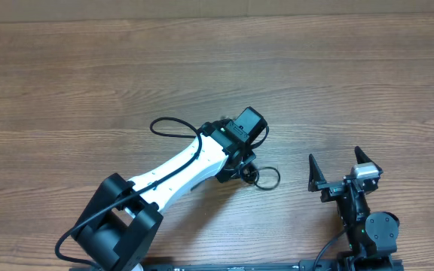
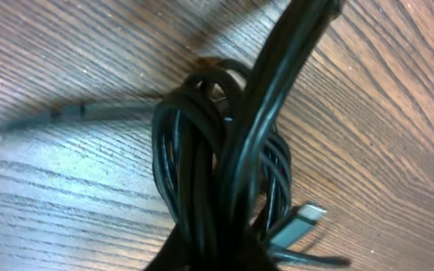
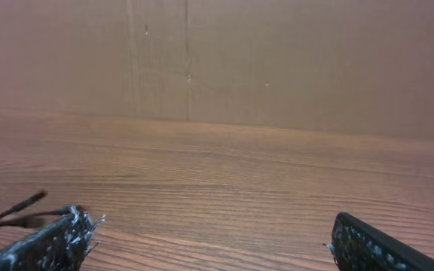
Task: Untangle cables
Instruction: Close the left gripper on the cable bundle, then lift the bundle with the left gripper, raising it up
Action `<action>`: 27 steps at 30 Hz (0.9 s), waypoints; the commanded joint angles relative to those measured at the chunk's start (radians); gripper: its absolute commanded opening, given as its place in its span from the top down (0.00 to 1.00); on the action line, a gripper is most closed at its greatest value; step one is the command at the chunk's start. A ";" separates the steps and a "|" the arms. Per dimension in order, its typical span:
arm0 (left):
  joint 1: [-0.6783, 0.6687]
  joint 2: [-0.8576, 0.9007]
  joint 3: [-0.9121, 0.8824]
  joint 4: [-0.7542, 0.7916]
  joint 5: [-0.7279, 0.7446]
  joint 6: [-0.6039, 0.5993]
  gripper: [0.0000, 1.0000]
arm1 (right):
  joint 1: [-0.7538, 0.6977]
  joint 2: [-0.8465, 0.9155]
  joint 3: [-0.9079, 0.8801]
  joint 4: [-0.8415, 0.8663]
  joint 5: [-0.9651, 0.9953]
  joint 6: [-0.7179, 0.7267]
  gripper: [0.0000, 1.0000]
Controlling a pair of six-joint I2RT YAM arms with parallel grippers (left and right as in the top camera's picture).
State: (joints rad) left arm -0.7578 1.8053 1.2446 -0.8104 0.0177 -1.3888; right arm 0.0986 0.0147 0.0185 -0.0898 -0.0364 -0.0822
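Note:
The cables (image 2: 194, 165) are a knotted bundle of thin black cords with a silver plug end (image 2: 301, 220), lying on the wooden table. In the overhead view only one small loop of the cables (image 1: 268, 178) shows beside my left gripper (image 1: 241, 168); the arm hides the rest. My left gripper is down on the bundle, and the cords converge tightly between its jaws at the bottom of the left wrist view. My right gripper (image 1: 334, 156) is open and empty, to the right of the bundle. It also shows in the right wrist view (image 3: 217, 245), with cord ends (image 3: 10, 212) at the far left.
The left arm's own thicker black wire (image 1: 168, 124) loops out beside the white arm. Wooden table (image 1: 202, 60) extends far and left. A brown wall (image 3: 277, 60) stands behind the table in the right wrist view.

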 commanded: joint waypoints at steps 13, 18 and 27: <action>0.013 0.002 0.045 0.000 0.052 0.222 0.96 | -0.003 -0.012 -0.010 0.006 0.009 0.003 0.00; 0.043 -0.029 0.122 0.001 0.170 0.423 0.96 | -0.003 -0.012 -0.010 0.006 0.009 0.003 0.00; 0.064 -0.035 0.303 0.000 0.427 1.055 0.96 | -0.003 -0.012 -0.010 0.006 0.009 0.003 0.00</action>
State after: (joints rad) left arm -0.6964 1.8050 1.4845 -0.8139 0.2855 -0.6834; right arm 0.0990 0.0147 0.0185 -0.0898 -0.0368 -0.0822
